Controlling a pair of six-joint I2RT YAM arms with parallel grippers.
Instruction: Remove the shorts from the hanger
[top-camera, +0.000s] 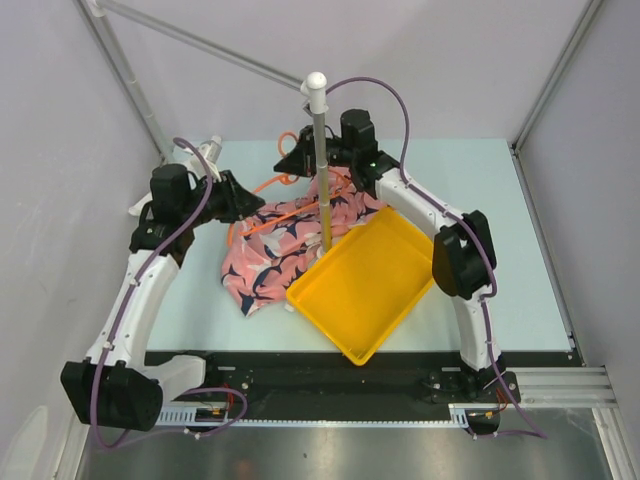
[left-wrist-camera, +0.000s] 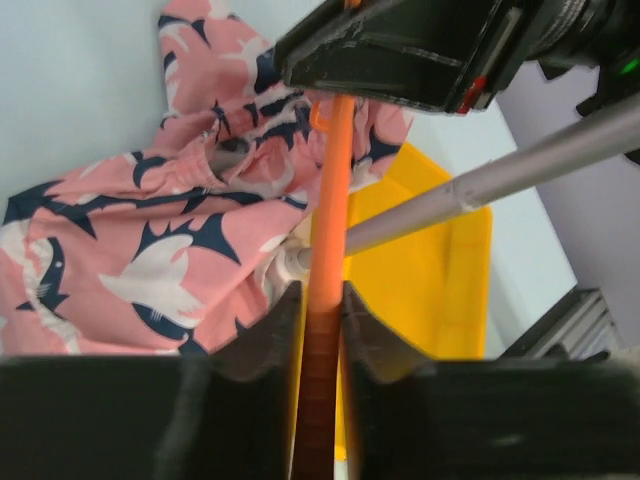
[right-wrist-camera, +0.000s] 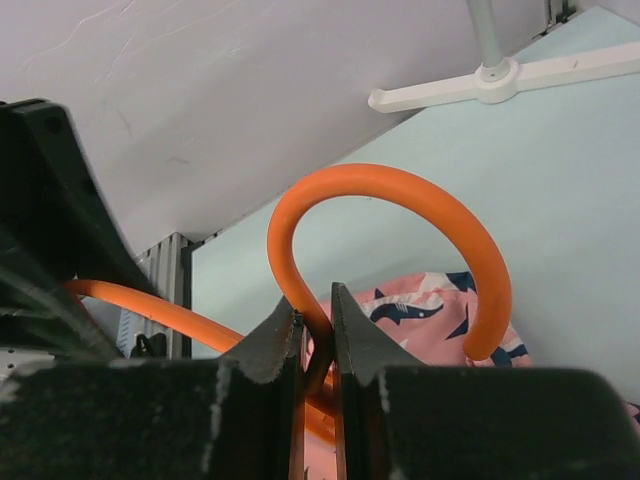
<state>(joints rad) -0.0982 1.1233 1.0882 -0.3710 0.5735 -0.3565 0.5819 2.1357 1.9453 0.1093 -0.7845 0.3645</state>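
The salmon-pink shorts (top-camera: 280, 252) with navy and white shapes lie crumpled on the table left of the yellow tray, off the orange hanger (top-camera: 290, 215). My left gripper (top-camera: 243, 203) is shut on a straight bar of the hanger (left-wrist-camera: 330, 230), with the shorts (left-wrist-camera: 130, 250) just beyond it. My right gripper (top-camera: 297, 160) is shut on the base of the hanger's curled hook (right-wrist-camera: 390, 190); the shorts (right-wrist-camera: 420, 305) show behind it. Most of the hanger frame is in view above the fabric.
A yellow tray (top-camera: 370, 285) sits tilted at centre right, touching the shorts. A grey upright rail (top-camera: 320, 150) with a white cap stands at the tray's far corner. A white stand base (right-wrist-camera: 500, 80) lies on the table beyond the hook. Walls close in on the left and right.
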